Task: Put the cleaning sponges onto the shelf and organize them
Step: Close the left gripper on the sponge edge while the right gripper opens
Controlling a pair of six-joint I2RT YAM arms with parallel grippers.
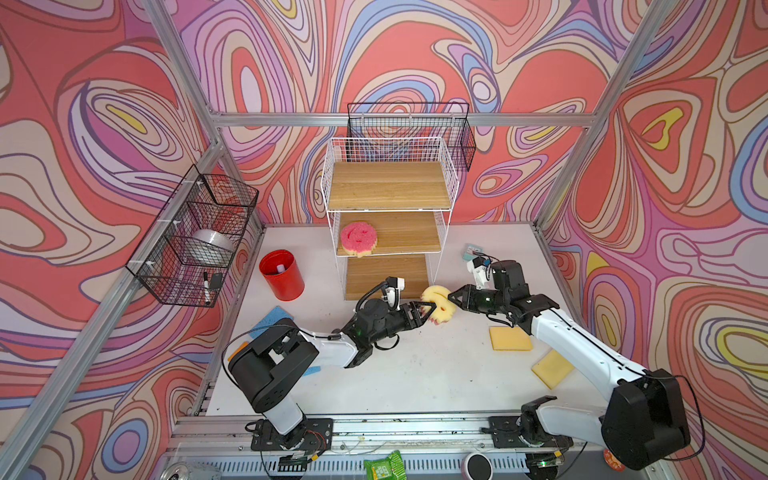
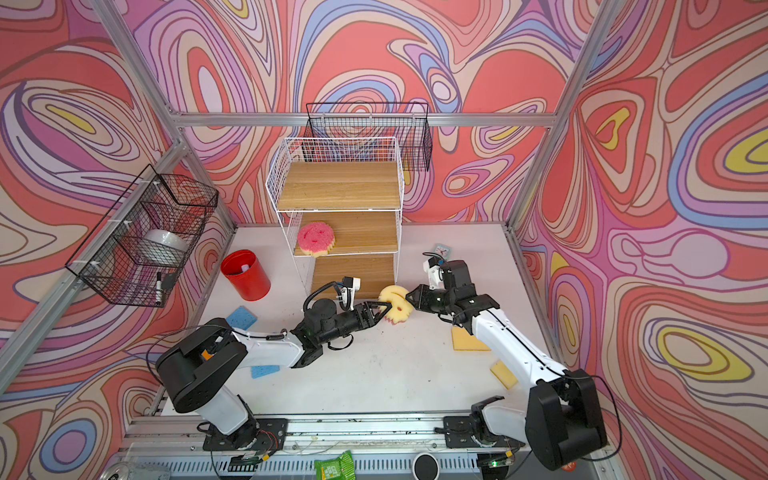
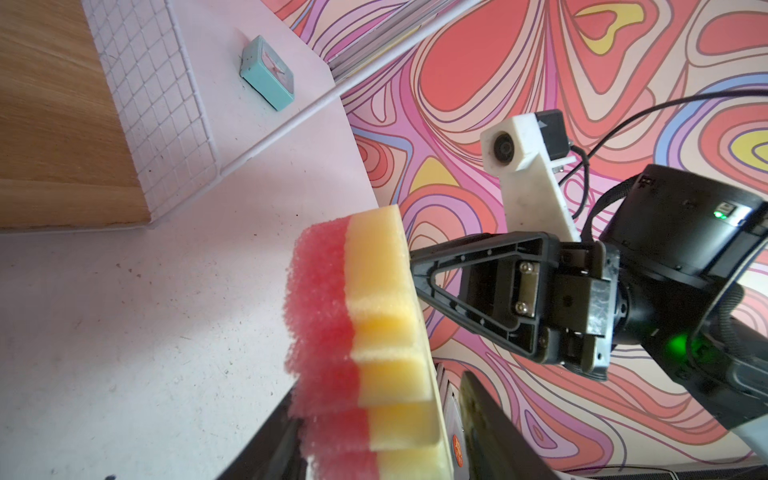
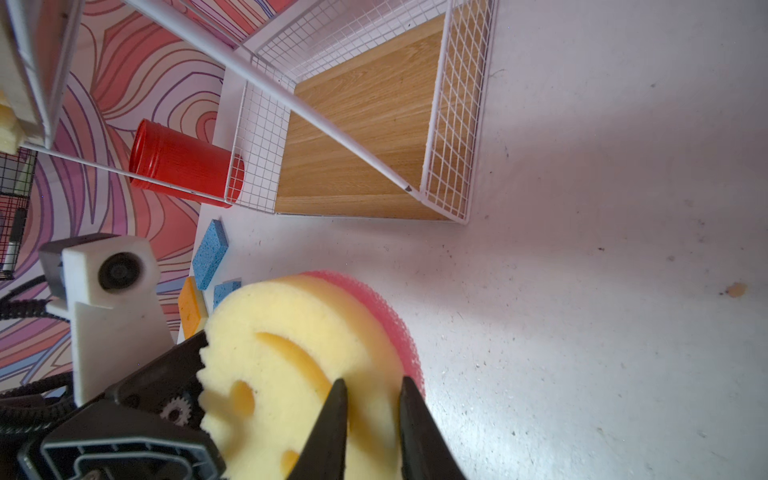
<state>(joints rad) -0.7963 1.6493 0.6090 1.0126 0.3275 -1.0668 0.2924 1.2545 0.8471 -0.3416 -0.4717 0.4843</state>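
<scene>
One pink smiley sponge [image 1: 358, 237] sits on the middle board of the shelf [image 1: 390, 187], a second smiley sponge [image 1: 437, 296] hangs just before its bottom board, pinched narrowly by the right gripper [image 1: 451, 297] with the wider jaws of the left gripper [image 1: 428, 311] straddling it, and blue sponges [image 2: 242, 318] and yellow sponges [image 1: 510, 338] farther out lie unplaced.

We read the round sponge [image 4: 299, 307] as porous foam, pink side coarser; shelf [image 1: 388, 187] boards matt grained wood, frame white coated wire; red cup [image 1: 284, 282] glossy, smooth; table [image 1: 415, 374] matt, speckled.
</scene>
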